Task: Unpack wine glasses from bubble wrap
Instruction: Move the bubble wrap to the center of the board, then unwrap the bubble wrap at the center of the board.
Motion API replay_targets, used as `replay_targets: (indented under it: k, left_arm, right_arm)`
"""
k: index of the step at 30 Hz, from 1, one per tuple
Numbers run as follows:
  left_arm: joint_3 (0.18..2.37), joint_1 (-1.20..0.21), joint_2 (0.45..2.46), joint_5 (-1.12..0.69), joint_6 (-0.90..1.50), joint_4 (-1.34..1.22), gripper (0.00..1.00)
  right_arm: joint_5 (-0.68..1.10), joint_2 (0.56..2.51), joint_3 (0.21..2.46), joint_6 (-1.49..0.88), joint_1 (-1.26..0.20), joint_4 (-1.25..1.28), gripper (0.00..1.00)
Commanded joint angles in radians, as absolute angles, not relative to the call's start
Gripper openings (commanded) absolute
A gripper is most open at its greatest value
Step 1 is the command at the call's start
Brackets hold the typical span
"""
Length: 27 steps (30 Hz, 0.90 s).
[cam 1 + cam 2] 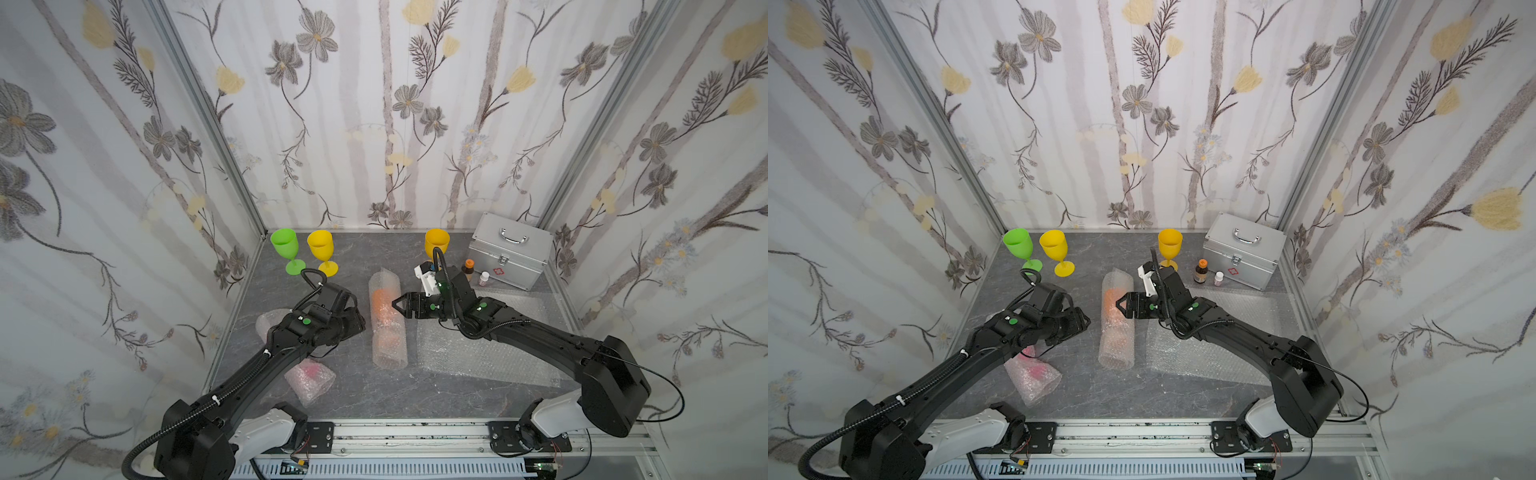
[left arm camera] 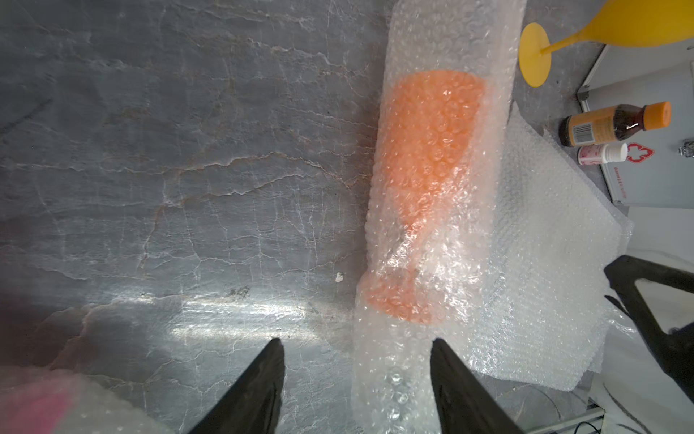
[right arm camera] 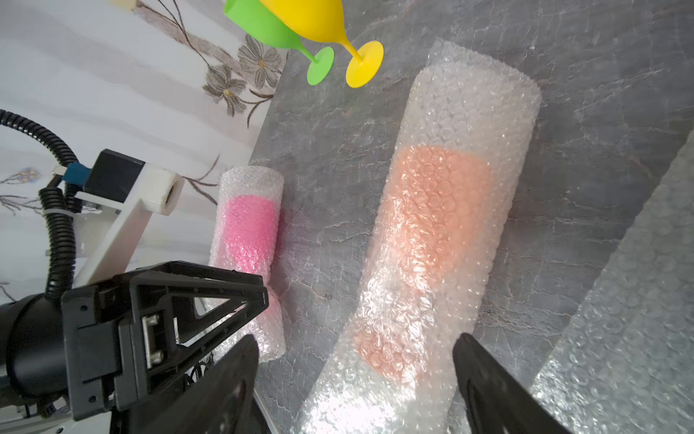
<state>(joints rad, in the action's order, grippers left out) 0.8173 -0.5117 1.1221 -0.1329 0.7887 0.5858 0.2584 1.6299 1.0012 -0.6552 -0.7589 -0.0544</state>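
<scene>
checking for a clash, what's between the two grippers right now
The bubble wrap roll holding the orange glass lies between the left gripper and the right gripper, shown in both top views.

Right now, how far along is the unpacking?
Done: green goblet, yellow goblet and amber goblet stand unwrapped. In hand: left hand and right hand, both open at the orange roll, gripping nothing. To do: orange goblet and pink goblet lie wrapped.

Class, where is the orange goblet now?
The orange goblet lies mid-table in both top views, inside a bubble-wrap roll between the left gripper and right gripper.
</scene>
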Motion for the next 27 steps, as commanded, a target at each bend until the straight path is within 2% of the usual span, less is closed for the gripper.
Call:
replay_targets:
  k: [1, 8, 17, 27]
  left_arm:
    - [0.774, -0.483, 1.129, -0.18, 0.785, 0.507, 0.6]
    - [0.724, -0.449, 1.24, -0.284, 0.779, 0.382, 0.53]
    - [0.723, -0.476, 1.384, -0.398, 0.814, 0.188, 0.47]
    - [0.686, -0.504, 1.407, -0.455, 0.891, 0.022, 0.42]
  right_arm:
    - [0.178, 1.642, 1.028, -0.684, -0.767, -0.084, 0.82]
    - [0.089, 1.725, 1.162, -0.663, -0.845, -0.195, 0.77]
    - [0.157, 1.873, 1.245, -0.651, -0.877, -0.201, 0.61]
    - [0.135, 1.898, 1.195, -0.644, -0.878, -0.218, 0.6]
